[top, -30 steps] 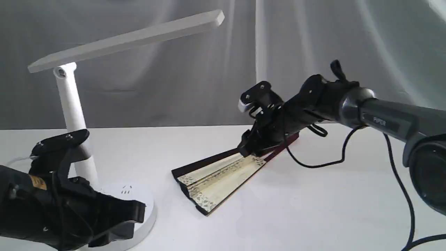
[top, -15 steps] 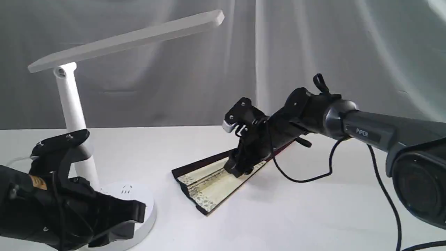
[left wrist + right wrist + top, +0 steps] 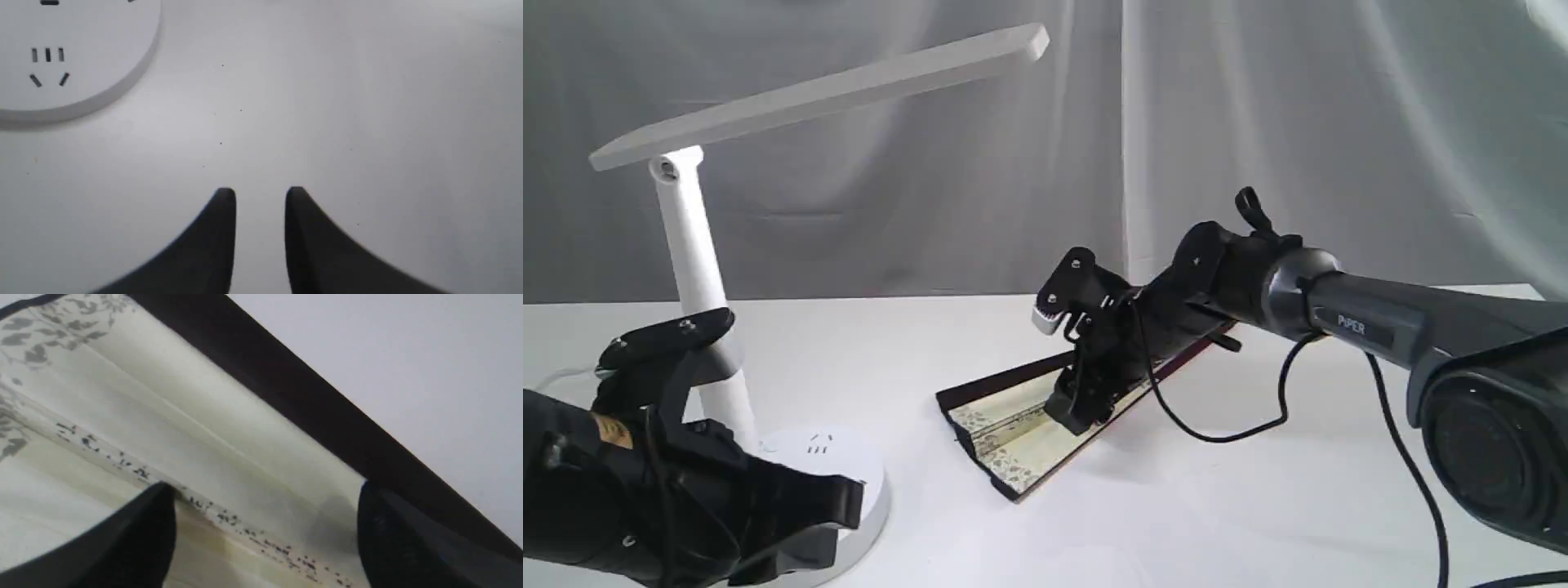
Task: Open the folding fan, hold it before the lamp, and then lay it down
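Hanging over the folding fan [image 3: 1013, 447], right gripper [image 3: 263, 493] spread wide; left gripper [image 3: 260, 195] narrowly parted, near the lamp [image 3: 690, 245].

On your table [image 3: 1217, 506]: lamp [image 3: 690, 245] at the left; folding fan [image 3: 1005, 437] lying at centre, to its right, well apart.

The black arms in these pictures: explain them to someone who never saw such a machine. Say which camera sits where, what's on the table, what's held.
These are two robot arms, each ending in a two-fingered gripper. One picture is from a camera off the arms; two are from wrist cameras looking along the fingers. On the white table are a lamp and a partly spread folding fan. The right gripper is open wide over the fan's paper; the left gripper is open beside the lamp's base. Nothing is held.
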